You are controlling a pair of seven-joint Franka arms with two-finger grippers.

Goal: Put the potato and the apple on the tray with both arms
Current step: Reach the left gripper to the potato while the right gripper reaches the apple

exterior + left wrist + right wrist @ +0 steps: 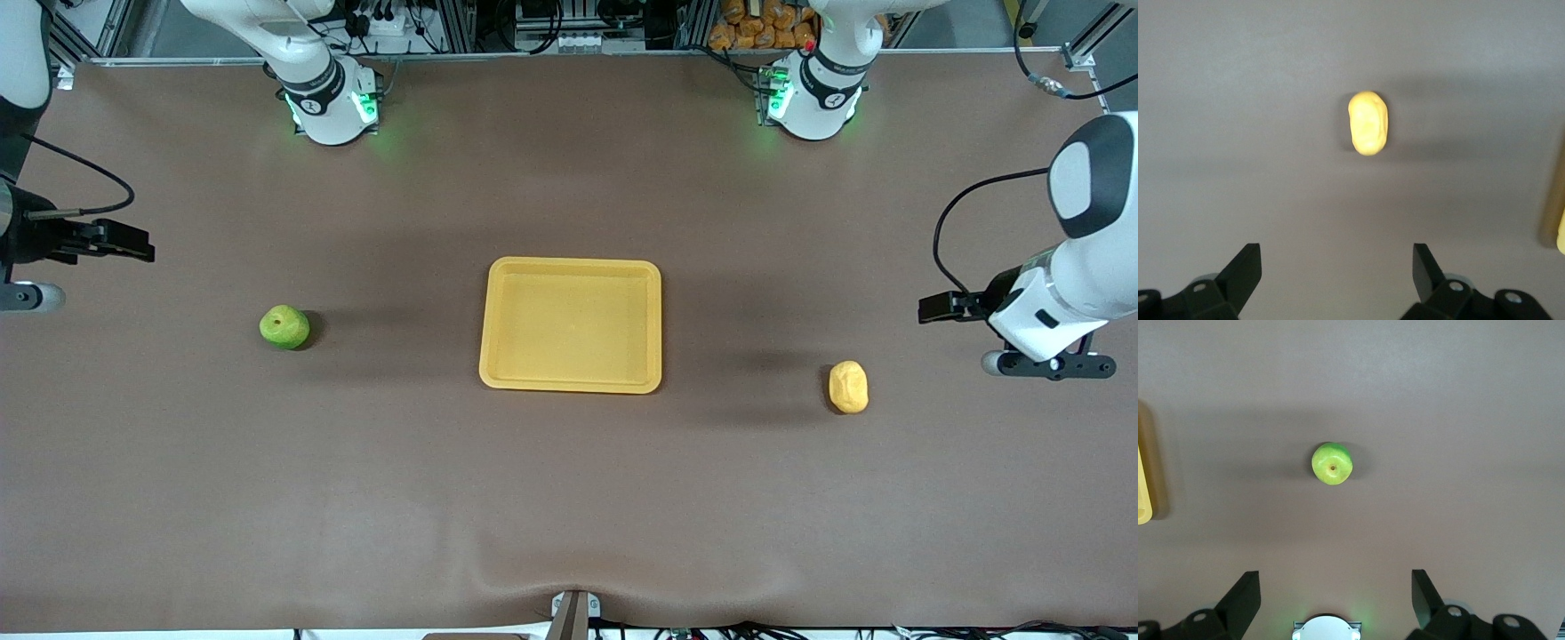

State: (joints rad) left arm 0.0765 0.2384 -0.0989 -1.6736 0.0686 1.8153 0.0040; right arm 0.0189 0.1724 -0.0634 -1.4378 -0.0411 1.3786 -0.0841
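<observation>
The yellow-orange tray (498, 356) lies empty at the middle of the table. The green apple (284, 327) sits on the table toward the right arm's end. The pale yellow potato (848, 387) lies toward the left arm's end. My left gripper (1337, 267) is open and empty, up over bare table at the left arm's end, with the potato (1368, 123) ahead of it. My right gripper (1336, 587) is open and empty, up over bare table at the right arm's end, with the apple (1332, 463) ahead of it. Both hands show at the front view's side edges, left (1049, 364) and right (22, 296).
The brown table mat is bare around the tray and both fruits. The tray's edge shows at the side of the left wrist view (1553, 213) and of the right wrist view (1143, 493). The green-lit bases (333, 107) stand at the table's back edge.
</observation>
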